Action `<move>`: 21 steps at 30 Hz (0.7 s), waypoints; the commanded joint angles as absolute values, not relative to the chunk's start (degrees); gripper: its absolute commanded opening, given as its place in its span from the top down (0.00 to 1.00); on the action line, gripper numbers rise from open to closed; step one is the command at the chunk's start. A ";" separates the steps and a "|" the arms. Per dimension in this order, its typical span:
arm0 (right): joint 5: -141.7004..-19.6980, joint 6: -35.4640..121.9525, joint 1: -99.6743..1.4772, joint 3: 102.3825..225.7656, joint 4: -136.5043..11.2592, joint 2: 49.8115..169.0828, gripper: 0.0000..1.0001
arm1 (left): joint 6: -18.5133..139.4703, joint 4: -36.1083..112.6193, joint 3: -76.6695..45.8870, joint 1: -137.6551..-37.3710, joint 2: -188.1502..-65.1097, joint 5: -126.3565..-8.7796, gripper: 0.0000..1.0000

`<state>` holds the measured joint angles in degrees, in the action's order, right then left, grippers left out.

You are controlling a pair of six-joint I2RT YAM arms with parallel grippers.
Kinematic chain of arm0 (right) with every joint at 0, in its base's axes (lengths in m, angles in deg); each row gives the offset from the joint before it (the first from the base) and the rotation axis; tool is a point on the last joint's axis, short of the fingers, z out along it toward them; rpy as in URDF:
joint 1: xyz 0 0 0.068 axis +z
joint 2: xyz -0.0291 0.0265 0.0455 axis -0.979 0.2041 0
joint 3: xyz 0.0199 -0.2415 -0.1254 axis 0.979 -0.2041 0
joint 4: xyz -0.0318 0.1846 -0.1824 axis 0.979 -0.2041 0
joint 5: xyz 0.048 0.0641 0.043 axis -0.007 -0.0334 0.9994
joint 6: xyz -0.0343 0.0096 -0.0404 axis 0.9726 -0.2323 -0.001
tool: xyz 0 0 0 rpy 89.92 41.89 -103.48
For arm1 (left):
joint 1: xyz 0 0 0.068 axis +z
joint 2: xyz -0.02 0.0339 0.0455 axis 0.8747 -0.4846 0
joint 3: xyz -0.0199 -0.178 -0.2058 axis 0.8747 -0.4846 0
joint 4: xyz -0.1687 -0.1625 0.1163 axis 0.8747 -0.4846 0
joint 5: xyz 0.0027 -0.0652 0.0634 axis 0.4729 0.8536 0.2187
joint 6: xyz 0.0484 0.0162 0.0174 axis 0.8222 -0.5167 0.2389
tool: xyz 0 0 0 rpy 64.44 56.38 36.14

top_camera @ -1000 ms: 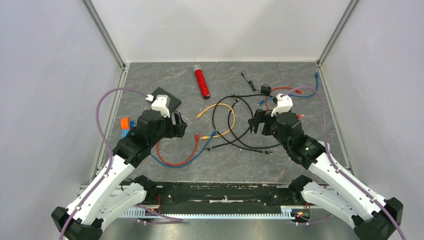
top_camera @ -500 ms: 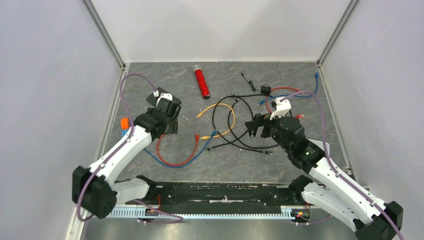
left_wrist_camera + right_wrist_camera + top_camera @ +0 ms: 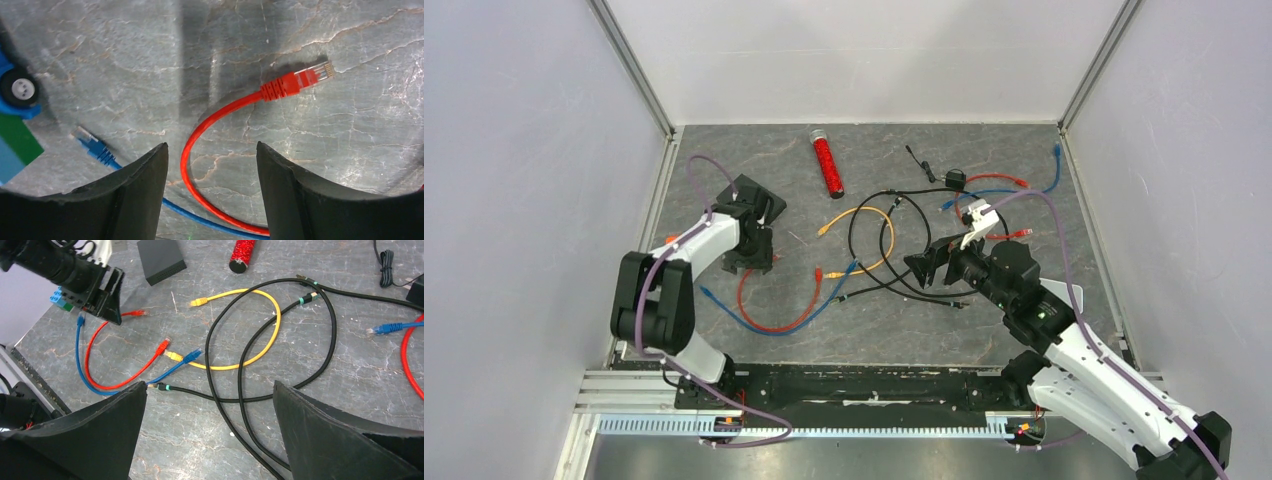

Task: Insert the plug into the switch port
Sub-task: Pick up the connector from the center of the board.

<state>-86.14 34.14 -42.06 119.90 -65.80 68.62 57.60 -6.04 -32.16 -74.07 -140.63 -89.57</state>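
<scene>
Jaws apart on both sides, and we are looking down through the left gripper (image 3: 211,150) at the grey marbled table (image 3: 125,60). Its two dark fingers (image 3: 140,190) are standing wide and gripping nothing, with the red cable (image 3: 200,135) curving up between them and touching neither. The red plug (image 3: 300,79) is lying flat on the table just past the fingertips, up and to the right in the wrist view, while a blue plug (image 3: 92,142) is lying near the other finger. Over on the other side we are seeing the right gripper (image 3: 210,387) hanging spread wide and empty above the loops of black cable (image 3: 240,370), a yellow cable (image 3: 270,325) lying beyond. The black box (image 3: 160,257) is sitting toward the rear left of the table, just behind the left arm (image 3: 55,262). We are not making out its switch port in any view.
</scene>
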 commanded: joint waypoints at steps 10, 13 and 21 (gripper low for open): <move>-85.10 37.90 -41.91 119.65 -60.60 64.56 0.02 | 65.27 -1.64 -25.38 -72.79 -153.60 -81.78 0.44; -86.26 38.39 -41.98 119.88 -59.81 64.49 0.02 | 65.79 -2.06 -24.60 -72.79 -154.33 -80.50 0.56; -89.75 42.75 -41.92 121.86 -55.62 67.39 0.02 | 64.67 -2.52 -23.14 -72.80 -147.20 -73.11 0.98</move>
